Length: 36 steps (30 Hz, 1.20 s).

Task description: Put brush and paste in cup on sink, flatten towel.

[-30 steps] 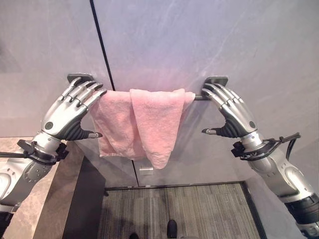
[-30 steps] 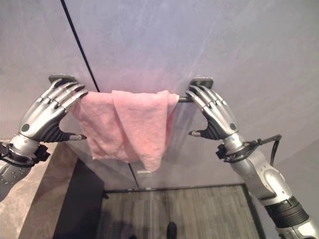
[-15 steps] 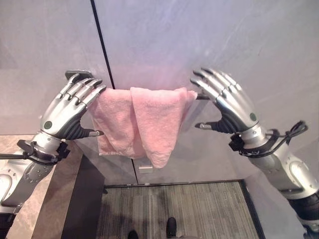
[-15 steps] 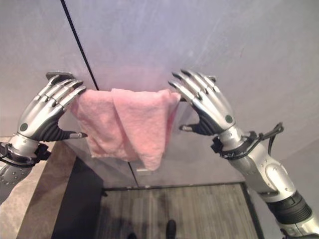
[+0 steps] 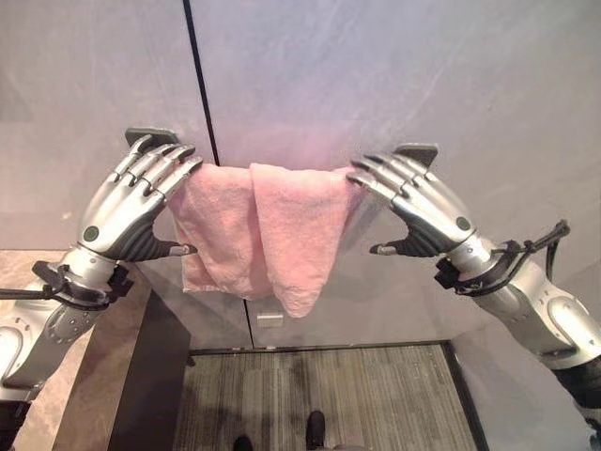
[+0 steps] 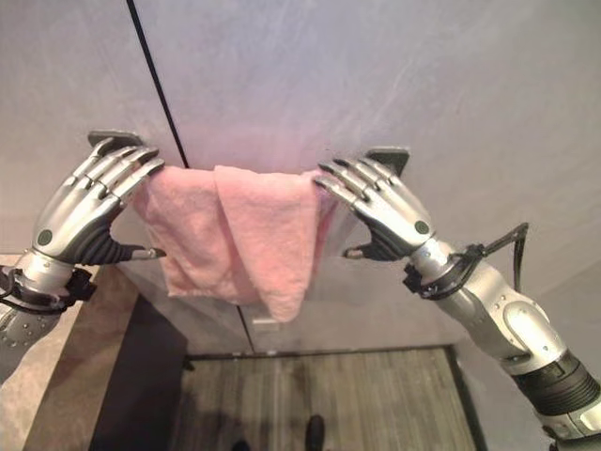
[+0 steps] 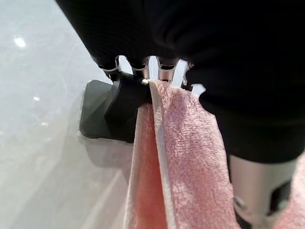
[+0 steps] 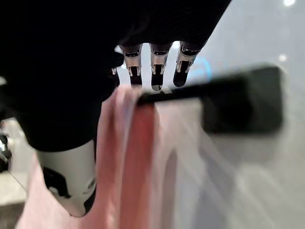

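So nothing readable anywhere, no labels or print worth mentioning, and no cup or other container to report on. What you get is the pink towel (image 5: 263, 225) draped over a dark wall rail (image 8: 176, 94), bunched up in folds rather than spread out, with one long fold hanging lower than the rest near its middle.

Everything else relative to the towel: the left hand (image 5: 127, 209) is at the towel's left end, fingers straight and laid on top of the rail just where the cloth begins, thumb sticking out below and apart from the fabric. Not clenched on anything, just resting flat. In the left wrist view the towel's hemmed edge (image 7: 159, 143) runs right up against those fingers, next to the dark left bracket (image 7: 107, 112).

The right hand (image 5: 427, 211) is at the towel's right end, fingers also stretched out, their tips touching the top corner of the cloth at the rail, thumb out below. Relaxed, nothing pinched. The dark right bracket (image 5: 416, 152) sits just behind it on the grey wall (image 5: 376, 75).

Below the towel there's a striped grey floor mat (image 5: 319, 395), and to the lower left of the towel a beige stone countertop (image 5: 75, 395).
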Available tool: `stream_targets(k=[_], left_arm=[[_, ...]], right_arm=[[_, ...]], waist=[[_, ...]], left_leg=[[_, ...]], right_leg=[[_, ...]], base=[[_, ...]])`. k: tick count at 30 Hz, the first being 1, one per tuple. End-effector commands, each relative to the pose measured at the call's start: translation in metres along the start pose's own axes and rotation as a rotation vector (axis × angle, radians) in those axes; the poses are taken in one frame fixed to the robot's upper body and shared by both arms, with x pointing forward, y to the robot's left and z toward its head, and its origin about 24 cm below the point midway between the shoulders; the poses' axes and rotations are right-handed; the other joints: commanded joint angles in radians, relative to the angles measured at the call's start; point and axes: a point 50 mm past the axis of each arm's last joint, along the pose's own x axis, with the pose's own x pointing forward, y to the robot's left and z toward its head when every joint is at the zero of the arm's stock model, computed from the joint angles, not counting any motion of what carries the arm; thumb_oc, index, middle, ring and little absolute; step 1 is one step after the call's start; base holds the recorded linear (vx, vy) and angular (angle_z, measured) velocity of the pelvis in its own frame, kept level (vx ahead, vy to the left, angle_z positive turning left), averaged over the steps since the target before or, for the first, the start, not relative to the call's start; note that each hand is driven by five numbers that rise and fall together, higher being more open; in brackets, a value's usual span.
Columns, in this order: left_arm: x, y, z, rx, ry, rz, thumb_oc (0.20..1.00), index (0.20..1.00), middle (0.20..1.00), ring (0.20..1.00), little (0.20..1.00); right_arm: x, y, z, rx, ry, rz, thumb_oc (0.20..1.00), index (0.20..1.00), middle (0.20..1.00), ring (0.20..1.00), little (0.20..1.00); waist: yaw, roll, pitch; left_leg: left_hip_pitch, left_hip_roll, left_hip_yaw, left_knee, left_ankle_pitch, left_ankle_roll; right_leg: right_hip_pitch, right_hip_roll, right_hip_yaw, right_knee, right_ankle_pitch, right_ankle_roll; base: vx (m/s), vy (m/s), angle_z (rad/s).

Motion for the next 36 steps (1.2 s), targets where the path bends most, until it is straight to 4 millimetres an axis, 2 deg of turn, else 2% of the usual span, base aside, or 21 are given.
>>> stream_targets(k=[1,5,10,15,25,32,36], left_arm=[[-0.019,-0.028,-0.011,-0.034,0.078,-0.224,1.000,1.000,1.000,1.000,1.000],[-0.016,-0.031,-0.009,-0.040,0.064,-0.231,1.000,1.000,1.000,1.000,1.000],[-0.014,-0.031,-0.007,-0.046,0.050,-0.238,1.000,1.000,1.000,1.000,1.000],[-0.012,-0.030,-0.006,-0.042,0.032,-0.257,1.000,1.000,1.000,1.000,1.000],[-0.004,-0.020,-0.004,0.019,-0.086,-0.366,1.000,1.000,1.000,1.000,1.000],[-0.007,-0.022,-0.005,-0.004,-0.084,-0.396,1.000,1.000,1.000,1.000,1.000],[-0.012,-0.024,-0.009,0.002,-0.066,-0.426,1.000,1.000,1.000,1.000,1.000]], right_arm=[[0.001,0.005,-0.004,-0.044,0.012,0.066,1.000,1.000,1.000,1.000,1.000],[-0.002,0.018,-0.008,-0.051,0.026,0.138,1.000,1.000,1.000,1.000,1.000],[0.002,0.020,-0.006,-0.055,0.005,0.169,1.000,1.000,1.000,1.000,1.000],[0.009,0.014,-0.001,-0.079,-0.059,0.190,1.000,1.000,1.000,1.000,1.000],[0.020,0.001,0.005,-0.251,-0.275,0.420,1.000,1.000,1.000,1.000,1.000],[0.011,0.001,-0.002,-0.236,-0.261,0.526,1.000,1.000,1.000,1.000,1.000],[-0.001,0.000,-0.017,-0.251,-0.190,0.576,1.000,1.000,1.000,1.000,1.000]], waist=[[0.003,-0.039,-0.005],[0.005,-0.039,-0.002],[0.006,-0.038,-0.002],[0.011,-0.039,-0.004],[0.023,-0.047,-0.010],[0.014,-0.046,-0.014],[0.008,-0.043,-0.017]], left_leg=[[-0.049,0.052,-0.040,0.004,0.032,-0.046],[-0.050,0.052,-0.045,0.004,0.033,-0.047],[-0.050,0.051,-0.046,0.004,0.034,-0.047],[-0.052,0.051,-0.049,0.004,0.036,-0.050],[-0.056,0.053,-0.053,0.004,0.042,-0.062],[-0.058,0.056,-0.058,0.004,0.045,-0.066],[-0.057,0.058,-0.060,0.004,0.044,-0.068]], right_leg=[[0.035,-0.195,-0.020,0.007,0.052,0.153],[0.036,-0.197,-0.024,0.007,0.051,0.152],[0.037,-0.197,-0.026,0.007,0.051,0.152],[0.037,-0.196,-0.028,0.007,0.050,0.151],[0.039,-0.198,-0.037,0.007,0.055,0.158],[0.044,-0.198,-0.049,0.007,0.054,0.159],[0.047,-0.198,-0.053,0.007,0.052,0.160]], base=[[0.00,0.000,0.00],[0.00,0.000,0.00],[0.00,0.000,0.00],[0.00,0.000,0.00],[0.00,0.000,0.00],[0.00,0.000,0.00],[0.00,0.000,0.00]])
